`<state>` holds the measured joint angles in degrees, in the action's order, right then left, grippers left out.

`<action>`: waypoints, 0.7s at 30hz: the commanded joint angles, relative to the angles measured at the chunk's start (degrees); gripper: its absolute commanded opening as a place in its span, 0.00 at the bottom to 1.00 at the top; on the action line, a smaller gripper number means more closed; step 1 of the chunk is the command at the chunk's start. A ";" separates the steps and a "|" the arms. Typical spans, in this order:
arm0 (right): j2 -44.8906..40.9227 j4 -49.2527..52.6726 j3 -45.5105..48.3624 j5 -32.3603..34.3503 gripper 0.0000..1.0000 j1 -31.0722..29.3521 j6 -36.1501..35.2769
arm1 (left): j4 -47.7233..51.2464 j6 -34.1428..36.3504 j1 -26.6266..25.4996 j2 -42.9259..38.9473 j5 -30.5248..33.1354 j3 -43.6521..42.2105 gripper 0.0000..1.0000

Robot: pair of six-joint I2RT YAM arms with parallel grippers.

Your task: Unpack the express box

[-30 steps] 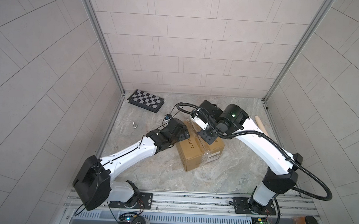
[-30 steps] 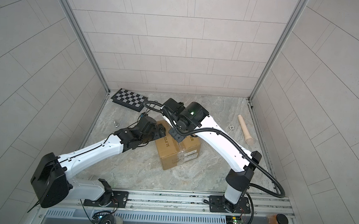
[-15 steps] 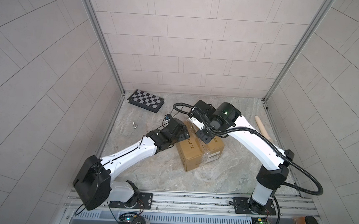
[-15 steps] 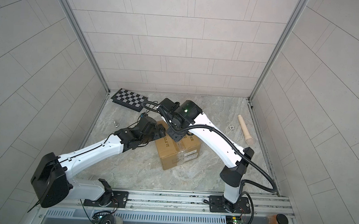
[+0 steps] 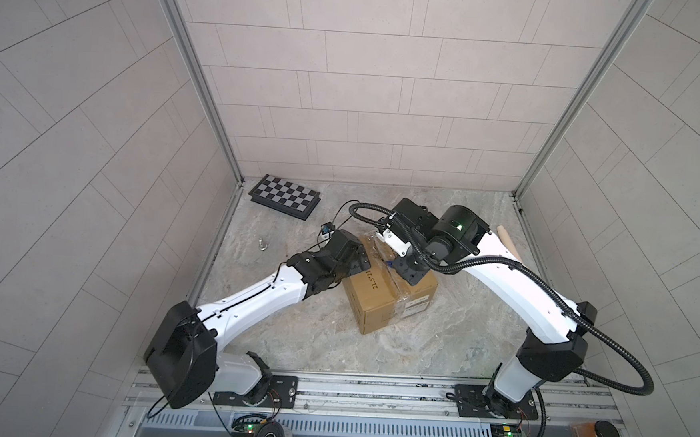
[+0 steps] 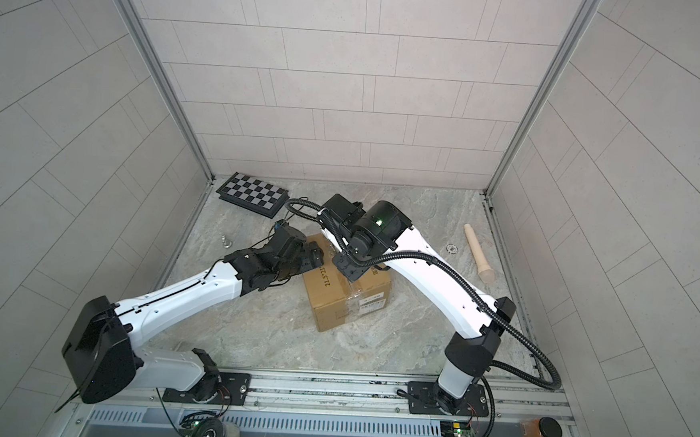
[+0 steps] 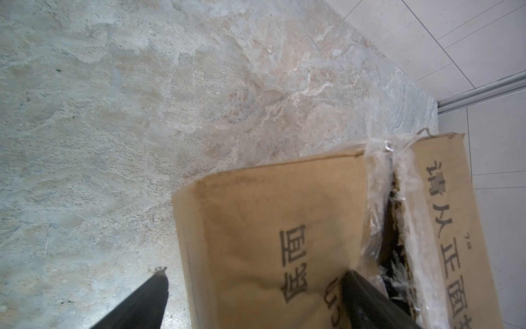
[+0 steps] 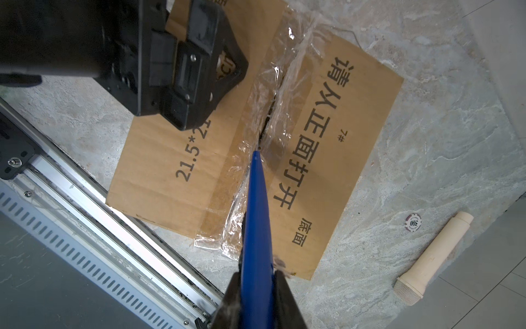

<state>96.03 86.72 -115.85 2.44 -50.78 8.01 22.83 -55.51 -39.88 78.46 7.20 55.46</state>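
Note:
The express box (image 5: 389, 290) (image 6: 345, 296) is a brown carton with black print, standing mid-floor. Its clear tape (image 8: 266, 94) is torn open along the top seam. My left gripper (image 5: 354, 261) (image 7: 254, 273) is open and straddles the box's left top edge. One of its fingers (image 7: 142, 302) is off the side and the other finger (image 7: 367, 299) lies on top by the seam. My right gripper (image 5: 409, 269) (image 8: 257, 276) is shut on a blue pointed tool (image 8: 256, 213), whose tip touches the seam.
A chequered board (image 5: 285, 197) lies at the back left, with a small metal piece (image 5: 262, 244) near the left wall. A cream handle-shaped object (image 6: 478, 254) and a poker chip (image 8: 412, 223) lie right of the box. The arms' metal rail (image 5: 371, 389) runs along the front.
The right arm swung slightly left half a second ago and has come back right with the blue tool. The left arm and box have not moved.

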 commanded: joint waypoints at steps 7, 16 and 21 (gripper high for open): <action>3.54 5.45 -0.74 -6.80 0.00 -1.42 0.55 | 16.23 1.87 0.80 5.97 3.54 -4.40 0.98; 8.22 7.47 -4.83 -8.85 0.00 -2.04 1.83 | 16.24 1.94 0.77 5.30 3.62 -3.86 0.98; 5.75 12.17 -4.85 -8.69 0.00 -2.04 3.22 | 17.16 1.03 0.94 5.82 4.68 -4.39 0.98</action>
<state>103.48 90.43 -121.27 2.55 -50.98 11.27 23.22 -55.55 -39.88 78.59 7.46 55.77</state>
